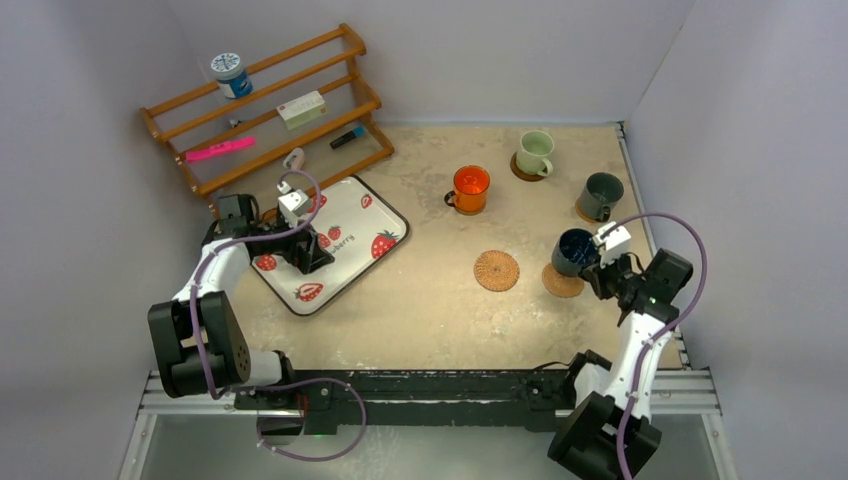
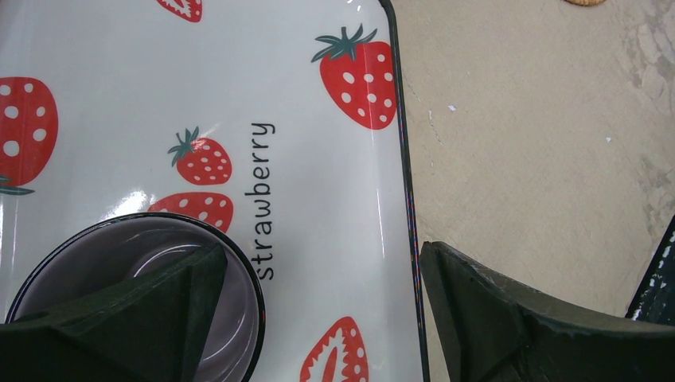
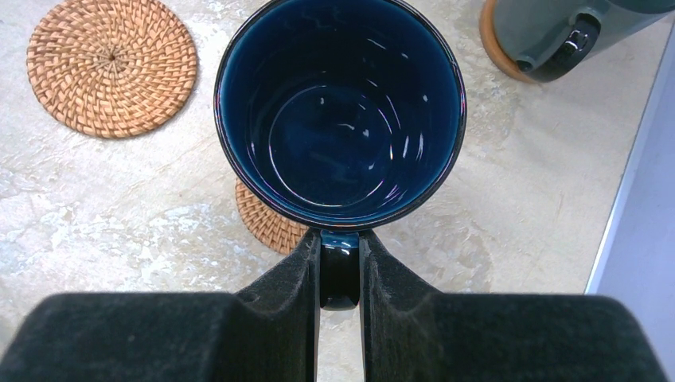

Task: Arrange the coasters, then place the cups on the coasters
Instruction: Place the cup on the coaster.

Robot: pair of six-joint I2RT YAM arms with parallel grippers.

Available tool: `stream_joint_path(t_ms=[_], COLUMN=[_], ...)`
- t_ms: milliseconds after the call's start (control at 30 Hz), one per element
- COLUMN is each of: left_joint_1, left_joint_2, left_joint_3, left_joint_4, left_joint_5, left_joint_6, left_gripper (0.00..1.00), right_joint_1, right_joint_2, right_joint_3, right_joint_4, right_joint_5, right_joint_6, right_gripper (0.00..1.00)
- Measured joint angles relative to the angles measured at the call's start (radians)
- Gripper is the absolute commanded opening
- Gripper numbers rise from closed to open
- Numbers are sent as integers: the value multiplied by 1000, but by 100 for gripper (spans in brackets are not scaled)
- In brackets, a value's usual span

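The right claw (image 3: 340, 239) is closed on the handle of the dark blue cup (image 3: 341, 111), with one finger pressed against each side of the handle. The cup is held upright with its mouth facing up, at the right side of the table (image 1: 420, 300). It is seen partly over a brown coaster (image 3: 267, 223), which shows from under its near left side. Whether the cup's base touches that coaster cannot be told. The lighter wicker coaster (image 1: 496, 270) lies bare just to the left of it, apart from the cup. Farther back, the pale green cup (image 1: 535, 152) is set on a brown coaster (image 1: 520, 171). The grey-green cup (image 1: 601, 195) is set on another coaster (image 1: 582, 212), near the right wall. The orange cup (image 1: 470, 189) stands nearer the middle of the table, with its handle turned left. Whether a coaster lies under it cannot be told. The left claw (image 2: 322, 255) is held wide open over the strawberry tray (image 1: 355, 205), and nothing is gripped by it. In the left wrist view, the purple-grey cup (image 2: 95, 263) is seen upright on the tray. One finger (image 2: 143, 318) is placed over its mouth and the other finger (image 2: 509, 318) over the tray's right edge and the table beside it. A wooden rack (image 1: 270, 100) is leaned against the back left wall, and a lidded jar (image 1: 231, 75) is kept on its top rail.
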Motion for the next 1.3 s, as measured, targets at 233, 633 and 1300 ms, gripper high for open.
stream_joint_path(t_ms=[233, 633, 1300], left_joint_1=[0, 0, 0], left_joint_2=[0, 0, 3], left_joint_3=[0, 0, 0], left_joint_4=[-2, -8, -11], left_joint_5=[3, 8, 10], left_joint_6=[3, 11, 19], left_gripper=[100, 100, 100], right_joint_1=[0, 0, 0], right_joint_2=[22, 24, 57], right_joint_3=[0, -2, -37], right_joint_4=[-43, -90, -27], right_joint_5=[0, 2, 29], right_joint_6=[-42, -77, -80], right_gripper=[0, 0, 0])
